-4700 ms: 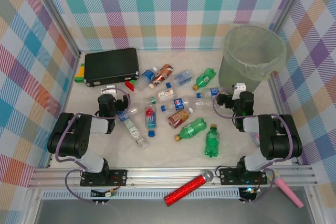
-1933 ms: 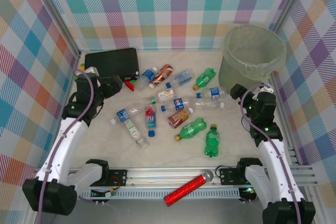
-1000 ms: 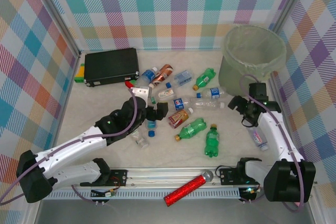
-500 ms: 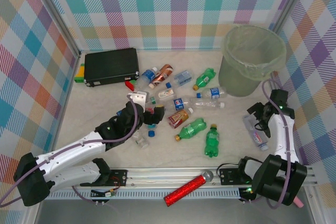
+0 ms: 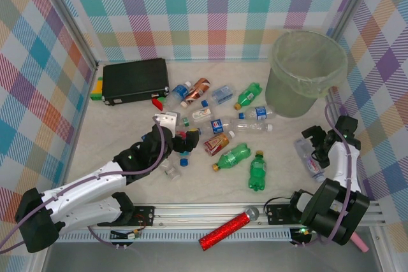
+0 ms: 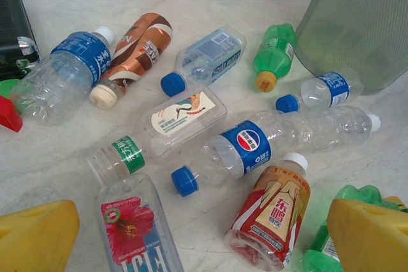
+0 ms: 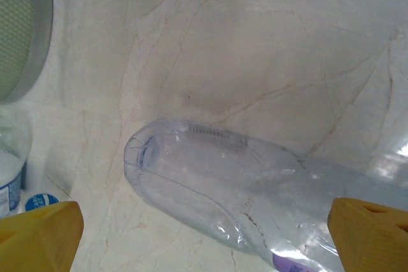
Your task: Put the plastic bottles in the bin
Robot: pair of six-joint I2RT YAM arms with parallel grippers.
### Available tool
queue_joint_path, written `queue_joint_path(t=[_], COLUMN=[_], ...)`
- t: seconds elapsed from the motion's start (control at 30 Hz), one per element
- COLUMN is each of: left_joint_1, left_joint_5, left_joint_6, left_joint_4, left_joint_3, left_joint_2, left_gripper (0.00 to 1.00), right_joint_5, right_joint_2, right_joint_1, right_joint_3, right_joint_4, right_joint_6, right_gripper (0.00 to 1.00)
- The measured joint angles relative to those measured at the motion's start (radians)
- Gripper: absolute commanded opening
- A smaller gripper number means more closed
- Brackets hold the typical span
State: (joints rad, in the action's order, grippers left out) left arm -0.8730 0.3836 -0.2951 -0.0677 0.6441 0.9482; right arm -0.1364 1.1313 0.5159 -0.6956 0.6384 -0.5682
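The left gripper, jaws spread, hangs over the scattered plastic bottles, its arm hiding some. Rightward, near the bin, the right gripper gapes over a clear bottle lying flat. Its base points upper left in the right wrist view and its cap end is cut off.

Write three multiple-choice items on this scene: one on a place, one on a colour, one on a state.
1. Where does the bin stand? A. far right B. near left C. centre
2. What colour is the rectangular case? A. red B. white C. black
3. What state is the right gripper in? A. jaws shut on a cap B. jaws open above a clear bottle C. jaws shut, empty
Answers: 1 A, it stands far right in the top view. 2 C, its shell is black. 3 B, both fingertips stand wide apart, the bottle below.
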Motion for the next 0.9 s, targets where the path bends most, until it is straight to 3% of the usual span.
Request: queue_joint_path(t=[0.5,0.9], left_joint_1=[0.000,0.000], left_joint_5=[0.000,0.001], left_joint_6=[-0.003,-0.008], left_joint_4=[0.000,0.000], left_joint_3=[0.000,0.000], left_joint_2=[-0.004,-0.004], left_gripper=[1.00,1.00], right_joint_5=[-0.156,-0.148], right_joint_2=[-0.068,-0.187], right_joint_1=[0.010,-0.025], right_joint_3=[0.105,0.115], right_joint_4=[-0.015,0.035], right_joint_6=[-0.019,-0.001], right_gripper=[0.99,0.99])
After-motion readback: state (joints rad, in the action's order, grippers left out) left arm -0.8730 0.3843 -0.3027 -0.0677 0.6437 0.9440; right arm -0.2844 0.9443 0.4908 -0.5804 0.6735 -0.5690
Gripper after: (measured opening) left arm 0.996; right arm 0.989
